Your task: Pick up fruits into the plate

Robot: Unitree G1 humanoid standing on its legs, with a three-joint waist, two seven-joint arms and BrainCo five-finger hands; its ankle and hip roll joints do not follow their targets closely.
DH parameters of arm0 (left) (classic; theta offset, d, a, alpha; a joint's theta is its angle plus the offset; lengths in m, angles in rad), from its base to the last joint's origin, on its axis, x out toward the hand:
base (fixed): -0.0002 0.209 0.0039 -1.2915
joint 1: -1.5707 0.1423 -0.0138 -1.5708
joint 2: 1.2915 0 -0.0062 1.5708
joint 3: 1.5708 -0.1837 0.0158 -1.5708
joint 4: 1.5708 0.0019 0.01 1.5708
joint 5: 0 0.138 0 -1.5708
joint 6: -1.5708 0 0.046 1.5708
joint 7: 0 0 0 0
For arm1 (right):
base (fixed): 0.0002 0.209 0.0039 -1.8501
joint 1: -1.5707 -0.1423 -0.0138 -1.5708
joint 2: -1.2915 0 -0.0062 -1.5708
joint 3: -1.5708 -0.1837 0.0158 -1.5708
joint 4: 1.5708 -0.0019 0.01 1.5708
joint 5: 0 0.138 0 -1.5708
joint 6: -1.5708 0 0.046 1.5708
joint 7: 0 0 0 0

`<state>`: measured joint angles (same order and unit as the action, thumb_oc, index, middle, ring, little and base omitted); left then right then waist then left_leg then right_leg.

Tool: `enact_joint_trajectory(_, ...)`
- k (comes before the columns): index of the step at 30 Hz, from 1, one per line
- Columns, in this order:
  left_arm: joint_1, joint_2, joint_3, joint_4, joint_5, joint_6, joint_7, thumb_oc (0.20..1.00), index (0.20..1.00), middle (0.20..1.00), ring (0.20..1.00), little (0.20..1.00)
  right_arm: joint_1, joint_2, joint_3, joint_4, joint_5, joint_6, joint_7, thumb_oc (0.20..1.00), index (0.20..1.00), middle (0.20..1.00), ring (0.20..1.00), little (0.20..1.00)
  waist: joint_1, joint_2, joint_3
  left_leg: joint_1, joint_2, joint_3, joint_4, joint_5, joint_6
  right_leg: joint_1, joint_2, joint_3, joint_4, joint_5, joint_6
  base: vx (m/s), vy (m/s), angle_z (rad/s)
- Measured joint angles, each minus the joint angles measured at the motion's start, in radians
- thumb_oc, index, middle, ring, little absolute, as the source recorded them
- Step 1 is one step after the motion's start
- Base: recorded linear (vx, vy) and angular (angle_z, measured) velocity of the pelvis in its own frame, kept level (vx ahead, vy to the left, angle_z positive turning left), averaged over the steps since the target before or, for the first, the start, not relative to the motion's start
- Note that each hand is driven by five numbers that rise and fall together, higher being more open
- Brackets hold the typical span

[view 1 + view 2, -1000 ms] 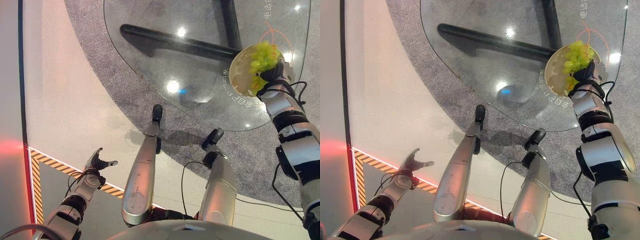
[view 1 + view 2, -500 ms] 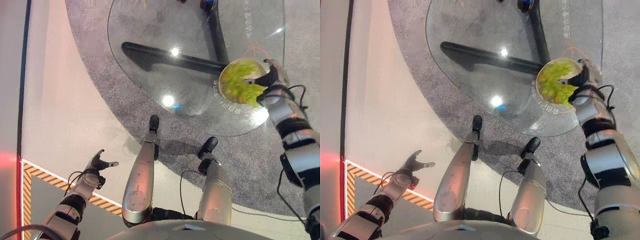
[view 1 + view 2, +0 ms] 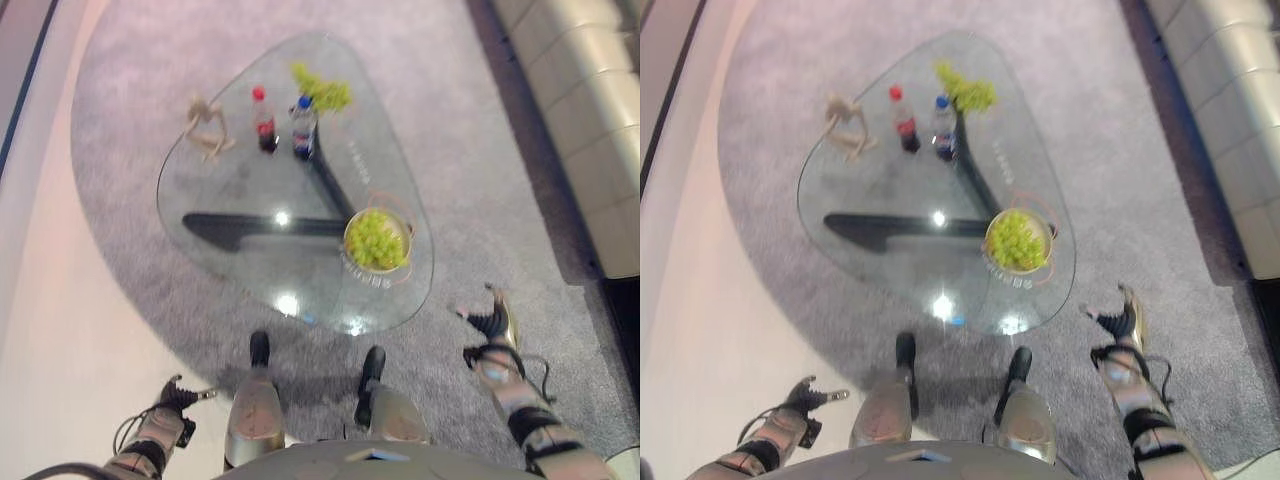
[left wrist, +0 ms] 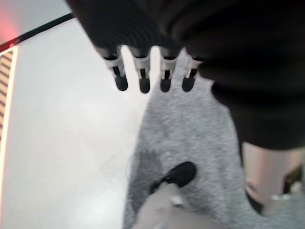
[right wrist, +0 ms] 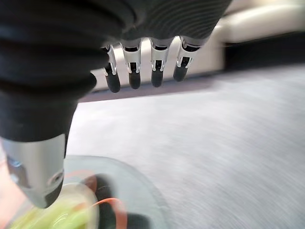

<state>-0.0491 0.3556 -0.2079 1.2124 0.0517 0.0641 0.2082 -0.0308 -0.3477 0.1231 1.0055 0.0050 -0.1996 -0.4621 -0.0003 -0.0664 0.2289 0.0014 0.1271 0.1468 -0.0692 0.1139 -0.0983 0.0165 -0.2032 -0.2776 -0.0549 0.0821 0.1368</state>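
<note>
A round plate (image 3: 347, 230) heaped with green grapes (image 3: 377, 240) stands near the right edge of the glass table (image 3: 240, 185). A second bunch of green grapes (image 3: 322, 90) lies at the table's far end. My right hand (image 3: 492, 322) hangs off the table, below and to the right of the plate, over the carpet. Its fingers (image 5: 143, 71) are straight and hold nothing, and the plate's rim (image 5: 81, 188) shows past them. My left hand (image 3: 172, 397) hangs low at the left, with its fingers (image 4: 142, 76) straight and empty over the floor.
Two bottles, one red-capped (image 3: 264, 122) and one blue-capped (image 3: 303, 125), stand near the far grapes. A small wooden figure (image 3: 205, 125) lies at the table's far left. A pale sofa (image 3: 590, 120) runs along the right. Grey carpet (image 3: 470, 150) surrounds the table.
The camera has pulled back and up, so the whole table shows. My right hand has let go of the grapes and drawn back off the table. The plate rests flat.
</note>
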Motion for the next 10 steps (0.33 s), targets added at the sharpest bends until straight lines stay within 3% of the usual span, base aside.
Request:
enact_joint_trajectory(6,-0.001,-0.048,0.005,-0.009,0.030,-0.003,-0.044,1.000,1.000,1.000,1.000,1.000,0.076,0.027,0.007,0.131,0.033,0.032,0.209,1.000,1.000,1.000,1.000,1.000,-0.033,0.034,-0.118,0.061,0.021,0.045,-0.020,-0.010,-0.014,0.033,0.025,0.040,-0.028,-0.001,0.001,0.07,-0.025,-0.20)
enact_joint_trajectory(10,-0.002,-0.051,-0.010,-0.005,0.043,-0.002,-0.084,1.000,1.000,1.000,1.000,1.000,0.076,0.026,0.006,0.196,0.036,0.061,0.310,1.000,1.000,1.000,1.000,1.000,-0.048,0.045,-0.142,0.078,0.032,0.049,-0.020,-0.016,-0.015,0.044,0.035,0.051,-0.032,-0.004,0.005,0.05,-0.009,-0.10)
